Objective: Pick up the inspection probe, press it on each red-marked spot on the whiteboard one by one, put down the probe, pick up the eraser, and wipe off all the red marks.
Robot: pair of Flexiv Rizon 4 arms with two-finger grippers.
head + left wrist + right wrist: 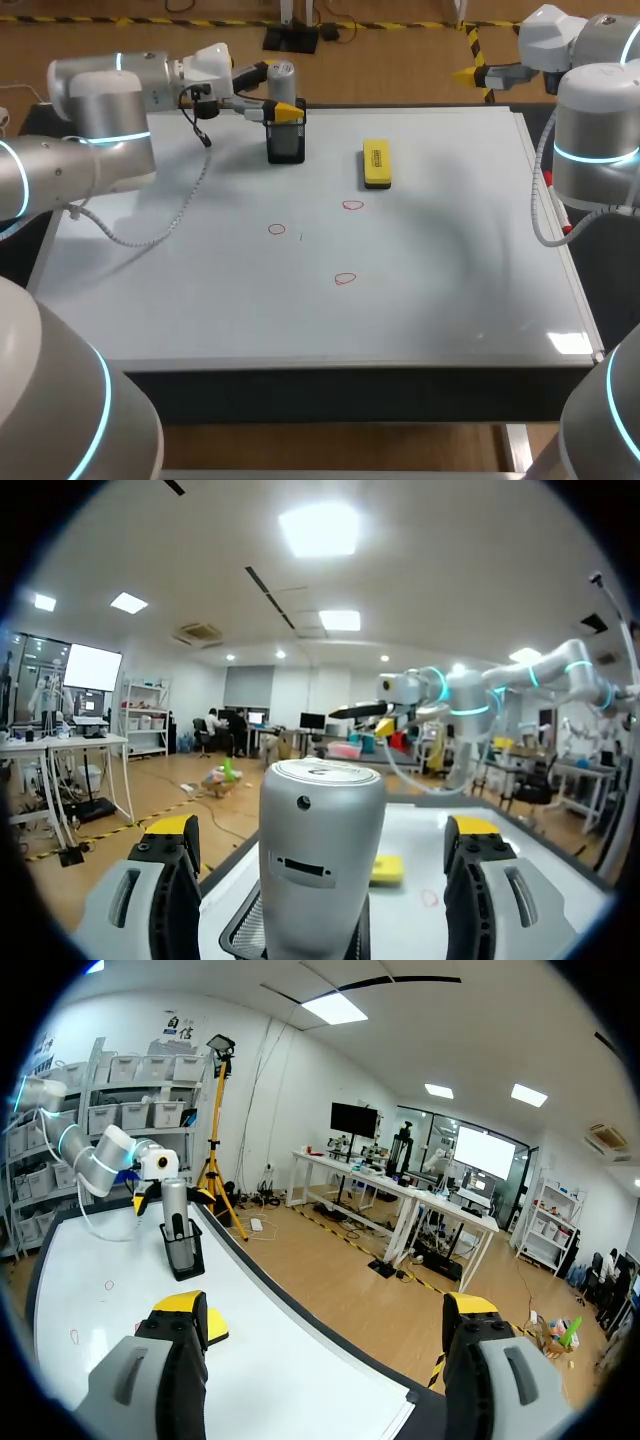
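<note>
Early stage, by my reading: nothing pressed, nothing wiped. The whiteboard on the bench carries three red marks, all intact, clustered about its middle. Farther off, the eraser lies flat at 1 o'clock from them. The probe stands upright in a black holder at 11 o'clock. Left arm level along far edge; left tool spread, flanking the probe without touching. Right tool spread, empty, beyond the far right corner.

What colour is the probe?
The probe is silver-grey, standing in a black holder; clearest in the left wrist view.
</note>
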